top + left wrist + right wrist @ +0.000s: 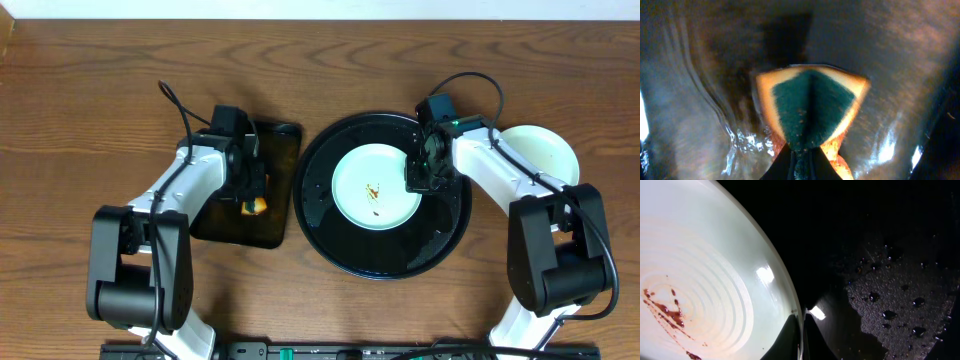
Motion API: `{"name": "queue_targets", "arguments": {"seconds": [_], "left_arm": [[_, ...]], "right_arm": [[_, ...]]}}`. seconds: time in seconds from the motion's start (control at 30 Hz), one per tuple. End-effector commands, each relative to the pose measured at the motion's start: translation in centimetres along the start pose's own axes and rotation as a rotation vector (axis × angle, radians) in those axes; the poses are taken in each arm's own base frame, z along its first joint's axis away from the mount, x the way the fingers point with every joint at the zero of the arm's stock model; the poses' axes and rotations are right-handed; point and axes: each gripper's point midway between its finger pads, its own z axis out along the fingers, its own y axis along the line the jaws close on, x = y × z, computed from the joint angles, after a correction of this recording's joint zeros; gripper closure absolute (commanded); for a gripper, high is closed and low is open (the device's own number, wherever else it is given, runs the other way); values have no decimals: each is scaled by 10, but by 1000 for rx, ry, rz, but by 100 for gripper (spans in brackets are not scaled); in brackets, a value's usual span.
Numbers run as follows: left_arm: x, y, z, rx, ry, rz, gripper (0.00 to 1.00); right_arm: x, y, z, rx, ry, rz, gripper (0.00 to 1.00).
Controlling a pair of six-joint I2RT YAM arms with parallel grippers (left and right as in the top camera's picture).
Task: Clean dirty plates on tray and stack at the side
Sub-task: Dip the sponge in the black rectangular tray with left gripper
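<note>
A pale mint plate (375,187) with thin brown smears near its middle lies in the large round black tray (312,200). My right gripper (418,180) is at the plate's right edge. In the right wrist view the right gripper (802,337) is shut on the rim of the plate (705,280), one finger inside it and one outside over the wet tray (890,255). A second pale plate (545,155) rests on the wood to the right, partly hidden by the right arm. My left gripper (253,198) is shut on a green and yellow sponge (810,110).
The sponge (257,207) rests on a smaller rectangular black tray (280,150) left of the round one; its surface (900,60) looks wet and glossy. Bare wood tabletop (100,100) runs along the back and far left. Both arm bases stand at the front edge.
</note>
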Motion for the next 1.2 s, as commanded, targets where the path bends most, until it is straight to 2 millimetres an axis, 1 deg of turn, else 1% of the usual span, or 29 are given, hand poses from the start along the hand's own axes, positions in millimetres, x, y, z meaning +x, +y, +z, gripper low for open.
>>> {"name": "queue_targets", "arguments": {"seconds": [0.0,0.03,0.07,0.1,0.13,0.2,0.27,0.3,0.33,0.43,0.5,0.6,0.73,0.9,0.97,1.0,1.17], "left_arm": [[10,34,6,-201,17,-207,92],[9,23,7,-134,28,-166,92],[9,7,7,-41,44,-82,93],[9,-19,1,106,48,49,93],[7,-23,-4,125,32,60,93],[-1,-24,-18,130,-21,58,93],[-12,-26,-36,131,-96,67,93],[-17,-25,-46,118,-137,71,93],[-25,-21,-61,87,-200,76,92],[-32,-15,-85,44,-285,78,92],[-34,-14,-94,38,-313,80,92],[-36,-14,-101,34,-339,75,93],[-46,3,-109,-54,-399,-5,93],[-58,0,-124,-43,-476,-3,93],[-62,-1,-133,-38,-515,-2,93],[-66,-3,-142,-32,-550,0,93],[-73,-6,-172,-15,-656,3,93]], "right_arm": [[0,-4,-5,29,-15,-23,99],[1,-4,-5,29,-14,-23,99],[1,-5,-5,29,-14,-23,99],[1,-5,-5,29,-14,-24,99],[1,-5,-5,29,-14,-24,99],[1,-5,-5,29,-14,-24,99],[1,-5,-5,30,-13,-23,99],[1,-5,-5,30,-13,-23,99],[1,-5,-5,30,-13,-22,99],[1,-5,-5,30,-13,-22,99],[1,-5,-5,30,-13,-22,99],[0,-5,-5,29,-14,-22,99],[1,-5,-5,29,-14,-22,99],[1,-5,-5,30,-14,-22,99],[0,-5,-5,29,-15,-22,99],[0,-5,-5,29,-16,-22,99],[0,-5,-5,29,-15,-22,99]]}}
